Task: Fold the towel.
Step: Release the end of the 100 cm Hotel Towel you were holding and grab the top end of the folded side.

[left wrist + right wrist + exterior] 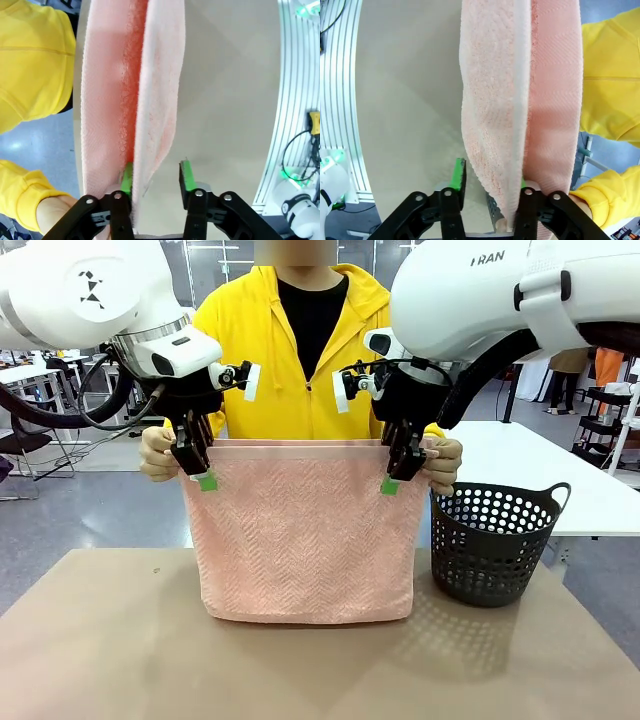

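Two grippers were up at the top edge of the towel (pixel 300 540), one at each corner, and both stood wide open. The left gripper (pixel 203 478) had its jaws well apart. In its wrist view, the left gripper (pixel 156 175) straddled the near layer of the towel (pixel 160 90), with one green pad (pixel 187 175) free in the air and the other against the cloth. Nothing was clamped. It was the same at the right gripper (pixel 392 483). Seen from its wrist, the right gripper (pixel 492 175) was spread wide around the near layer of the towel (pixel 495 100), its outer pad (pixel 459 175) clear of the fabric.

The holding was done by the person's hands, one (pixel 158 453) at the robot's left corner and the other (pixel 445 465) at the right corner, each pinching the top edge just beside a gripper. The salmon-pink towel hung doubled over, two layers side by side, above the middle of the desk (pixel 110 640). Whether its lower fold touched the desk I couldn't tell.

A dark perforated basket (pixel 495 545) sat just beside the towel, toward the desk's right edge. What, if anything, lay in it I couldn't tell.
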